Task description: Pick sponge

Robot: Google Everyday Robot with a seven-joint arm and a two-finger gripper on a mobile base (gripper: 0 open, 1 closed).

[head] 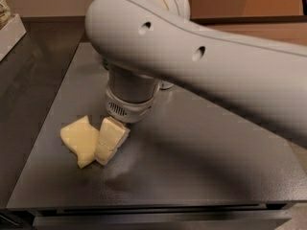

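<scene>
Gripper [103,155] is tip-down, low over the table [201,176]; spread or closed, can't tell. Sponge [79,139] lies flat just beside it, on its left as seen, with its long axis near-to-far alongside.

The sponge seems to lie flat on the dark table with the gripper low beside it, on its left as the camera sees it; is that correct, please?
Not quite: the gripper is on the right of the sponge as the camera sees it, not on its left. The camera view shows it low, right beside the sponge's right edge. The rest holds: the sponge lies flat on the dark table.
</scene>
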